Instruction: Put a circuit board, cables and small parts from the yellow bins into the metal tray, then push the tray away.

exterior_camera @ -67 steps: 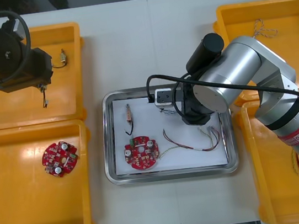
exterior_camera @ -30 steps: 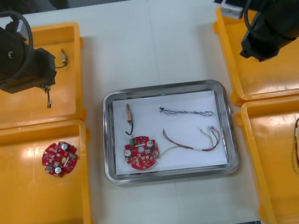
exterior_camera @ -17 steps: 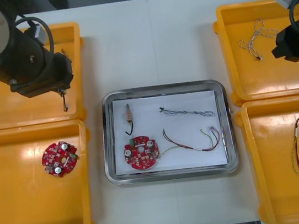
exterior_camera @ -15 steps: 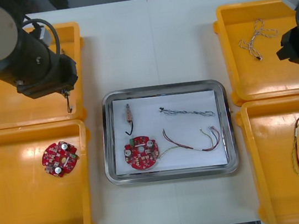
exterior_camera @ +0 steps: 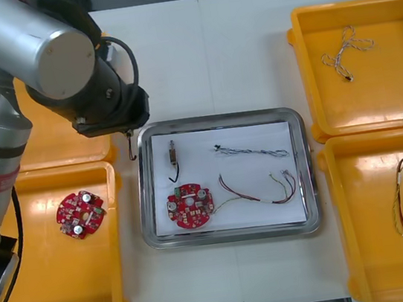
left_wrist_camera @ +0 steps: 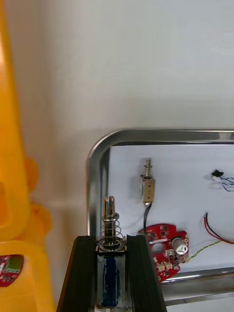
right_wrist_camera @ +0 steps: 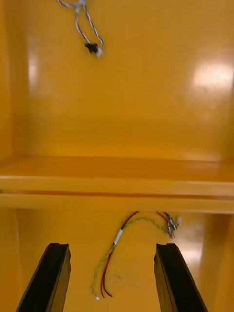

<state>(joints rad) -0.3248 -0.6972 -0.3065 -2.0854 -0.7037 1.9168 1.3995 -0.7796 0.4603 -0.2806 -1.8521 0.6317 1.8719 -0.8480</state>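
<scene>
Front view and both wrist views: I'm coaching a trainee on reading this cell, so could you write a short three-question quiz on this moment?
1. True or false: the left gripper is shut on a small metal part.
2. How many circuit boards lie in the metal tray? A none; B one; C two.
3. The right gripper is open over a bin. Which cable lies beneath it?

Key: 1 true; 2 B; 3 the red and yellow cable.
</scene>
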